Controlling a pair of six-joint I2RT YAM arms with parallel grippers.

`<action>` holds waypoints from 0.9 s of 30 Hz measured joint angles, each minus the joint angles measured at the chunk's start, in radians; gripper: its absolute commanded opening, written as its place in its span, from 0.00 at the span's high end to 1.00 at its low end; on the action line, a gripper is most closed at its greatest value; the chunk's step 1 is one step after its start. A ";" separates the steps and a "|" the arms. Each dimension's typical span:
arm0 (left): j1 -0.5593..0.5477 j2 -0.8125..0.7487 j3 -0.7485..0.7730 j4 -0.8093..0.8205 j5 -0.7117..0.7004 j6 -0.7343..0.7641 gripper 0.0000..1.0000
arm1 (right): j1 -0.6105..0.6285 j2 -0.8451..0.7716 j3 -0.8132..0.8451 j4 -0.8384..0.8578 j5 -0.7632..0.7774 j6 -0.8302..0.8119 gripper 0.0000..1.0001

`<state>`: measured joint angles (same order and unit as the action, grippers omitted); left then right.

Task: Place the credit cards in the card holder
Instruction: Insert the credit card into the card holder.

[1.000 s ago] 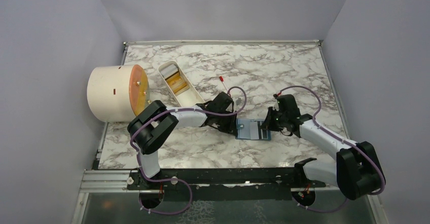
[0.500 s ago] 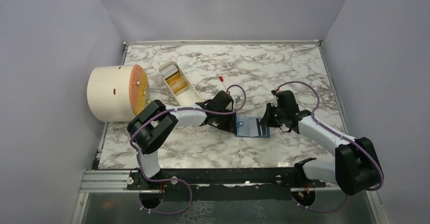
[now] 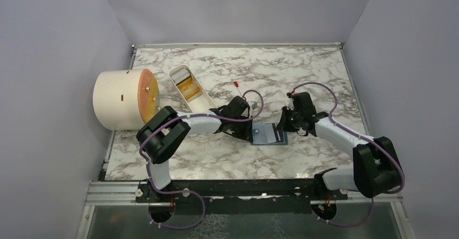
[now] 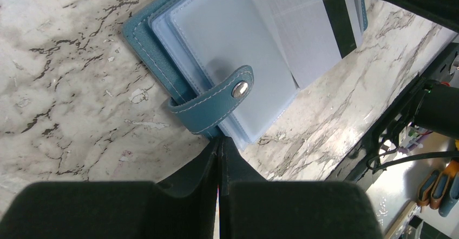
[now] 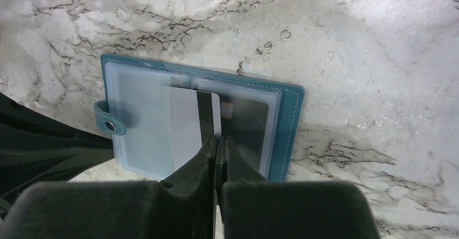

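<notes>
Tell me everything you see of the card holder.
The card holder lies open and flat on the marble table: teal, stitched, leather-like cover, clear plastic sleeves inside, a strap with a metal snap folded over one edge. The left gripper pinches that edge; a pale card with a dark stripe, pinched by the right gripper, lies across the sleeves.

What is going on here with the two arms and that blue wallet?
A small teal-blue stitched card holder lies open on the marble tabletop, clear plastic pockets up. The left gripper is closed at its snap-strap edge, seemingly pinching it steady. The right gripper is shut on a thin pale card with a dark stripe, holding it over the pockets; it does not look tucked in yet.
</notes>
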<state>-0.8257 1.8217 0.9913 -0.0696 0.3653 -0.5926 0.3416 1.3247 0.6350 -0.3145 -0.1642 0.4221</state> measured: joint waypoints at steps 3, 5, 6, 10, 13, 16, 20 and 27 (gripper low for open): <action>0.000 0.002 0.003 -0.005 0.000 0.002 0.93 | 0.000 0.001 0.002 0.001 0.004 -0.005 0.99; 0.000 0.003 0.008 -0.010 0.000 0.002 0.94 | 0.000 0.002 0.002 0.002 0.004 -0.005 0.99; 0.000 0.004 0.009 -0.013 0.000 0.001 0.94 | 0.000 0.002 0.002 0.004 0.003 -0.002 0.99; 0.000 0.004 0.010 -0.013 0.000 0.001 0.93 | 0.000 -0.002 -0.009 0.041 0.000 0.030 0.99; 0.001 0.004 0.010 -0.012 0.001 0.000 0.93 | 0.000 -0.003 -0.028 0.072 -0.011 0.060 0.99; 0.001 0.004 0.009 -0.010 0.002 -0.006 0.93 | 0.000 -0.003 -0.048 0.099 -0.026 0.092 0.99; 0.002 0.004 0.000 0.003 0.006 -0.018 0.93 | 0.000 -0.002 -0.071 0.129 -0.042 0.128 0.99; 0.006 0.003 -0.007 0.017 0.019 -0.027 0.93 | 0.000 0.002 -0.106 0.191 -0.074 0.175 0.99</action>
<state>-0.8200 1.8252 0.9844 -0.0525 0.3843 -0.6193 0.3416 1.3262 0.5285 -0.1238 -0.2386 0.5976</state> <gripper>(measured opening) 0.065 0.012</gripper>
